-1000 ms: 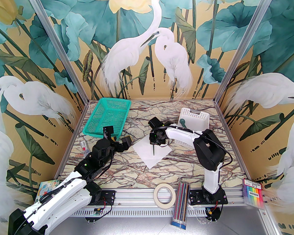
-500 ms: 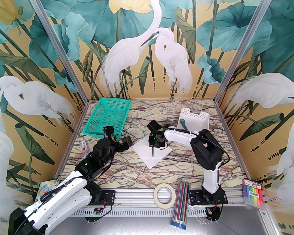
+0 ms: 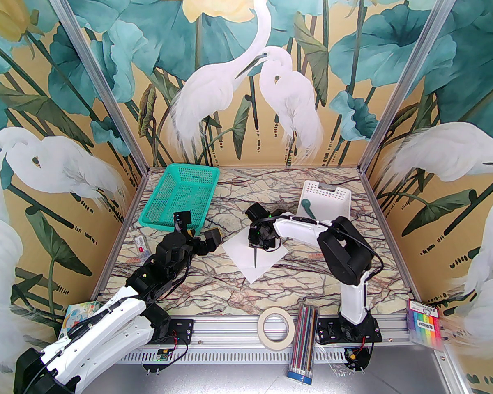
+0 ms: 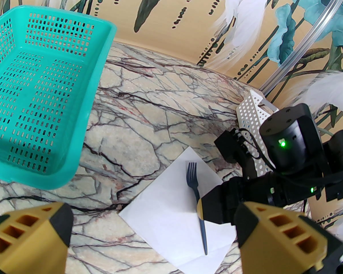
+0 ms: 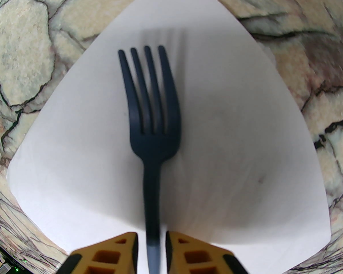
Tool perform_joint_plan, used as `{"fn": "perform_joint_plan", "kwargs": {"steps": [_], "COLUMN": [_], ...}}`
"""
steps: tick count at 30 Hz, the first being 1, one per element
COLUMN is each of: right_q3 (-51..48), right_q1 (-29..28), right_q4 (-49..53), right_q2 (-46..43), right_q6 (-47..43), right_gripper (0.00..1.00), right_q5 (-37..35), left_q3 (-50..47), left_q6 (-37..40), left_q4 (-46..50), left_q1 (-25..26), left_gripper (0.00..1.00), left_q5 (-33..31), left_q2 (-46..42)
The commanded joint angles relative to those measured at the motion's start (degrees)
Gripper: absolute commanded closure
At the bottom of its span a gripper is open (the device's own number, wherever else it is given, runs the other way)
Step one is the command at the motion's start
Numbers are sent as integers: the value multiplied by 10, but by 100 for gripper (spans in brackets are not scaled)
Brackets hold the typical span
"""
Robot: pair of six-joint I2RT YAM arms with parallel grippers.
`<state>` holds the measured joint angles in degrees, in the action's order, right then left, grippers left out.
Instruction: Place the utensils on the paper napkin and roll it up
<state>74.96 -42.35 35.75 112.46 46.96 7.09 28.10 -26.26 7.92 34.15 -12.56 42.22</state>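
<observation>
Marble table [image 3: 213, 285], first step: fork [image 5: 153, 118] lies on the napkin [image 5: 231, 124], my right tool [image 5: 151, 235] just parted astride its handle, not clamping it; my left tool [image 3: 197, 229] gapes wide, empty. Next, I judge: fetch the spoon [image 3: 306, 204] at the white basket [image 3: 332, 195].

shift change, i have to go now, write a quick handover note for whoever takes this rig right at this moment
Left end effector: open, empty, hovering left of the thin white square paper napkin.
Right end effector: jaws slightly apart astride the handle of the slim dark green plastic fork, seemingly clear of it.
Fork lies on the napkin, tines toward the far side.
Matching dark green plastic spoon: in the white perforated plastic basket, far right.
Done: fork placed. Left: add spoon, roll napkin.
</observation>
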Motion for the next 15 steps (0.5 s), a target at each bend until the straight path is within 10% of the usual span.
{"fn": "perform_joint_plan", "kwargs": {"steps": [1, 15], "right_q3": [-7, -3], "right_q1": [-4, -3], "right_q4": [4, 11], "right_q2": [1, -64], "right_q6": [3, -24], "right_gripper": [69, 43], "right_q5": [-11, -17], "left_q3": [0, 2], "left_q6": [7, 4], "left_q4": [5, 9], "left_q1": [0, 0], "left_gripper": [1, 1], "left_q5": [-12, -5], "left_q2": [-4, -9]}}
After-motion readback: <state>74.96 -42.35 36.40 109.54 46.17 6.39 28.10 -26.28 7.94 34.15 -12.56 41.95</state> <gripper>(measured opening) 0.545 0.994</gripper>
